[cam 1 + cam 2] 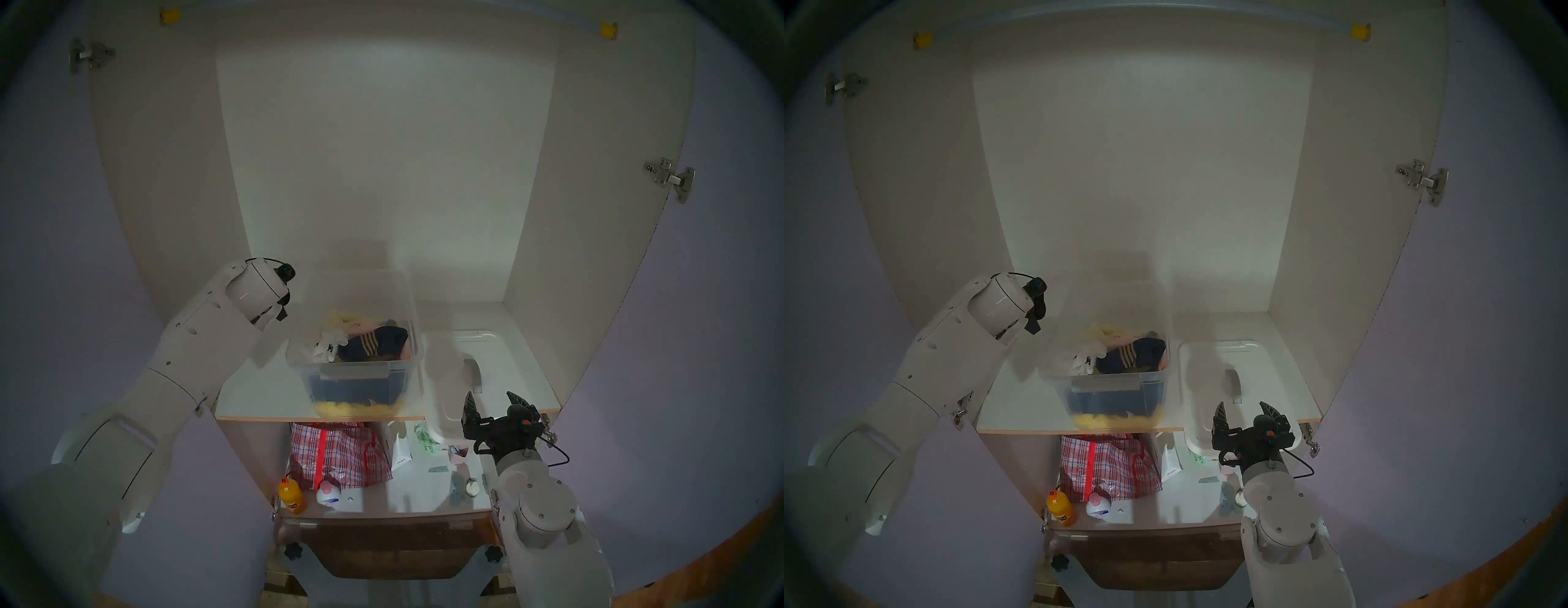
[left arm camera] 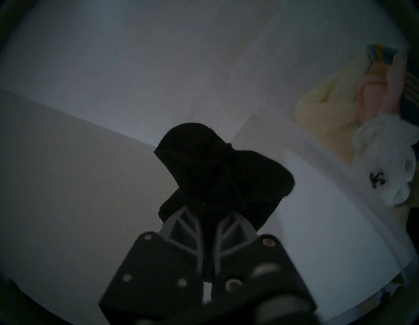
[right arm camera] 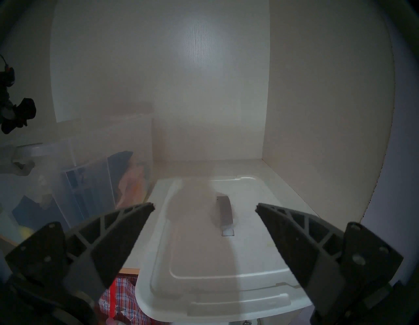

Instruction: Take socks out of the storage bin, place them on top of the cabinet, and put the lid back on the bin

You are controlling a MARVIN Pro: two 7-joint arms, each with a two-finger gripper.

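Socks (image 2: 217,172): black, soft, light bundle; I pinch one fold, the rest droops.
Left gripper (image 2: 207,223): clamped on socks, above the board (image 1: 254,390) near its left edge, beside the bin (image 1: 356,382).
Right gripper (image 3: 205,207): jaws wide, empty, before the lid (image 3: 217,272).
Lid: stiff, light, I judge; grey handle (image 3: 224,212) the hold.

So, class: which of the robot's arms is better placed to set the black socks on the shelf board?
Left. The left gripper already grips the black socks beside the bin; the right gripper is open by the lid.

Left end effector (image 2: 207,217) clamped, raised and angled downward; right end effector (image 3: 205,210) spread wide, level.
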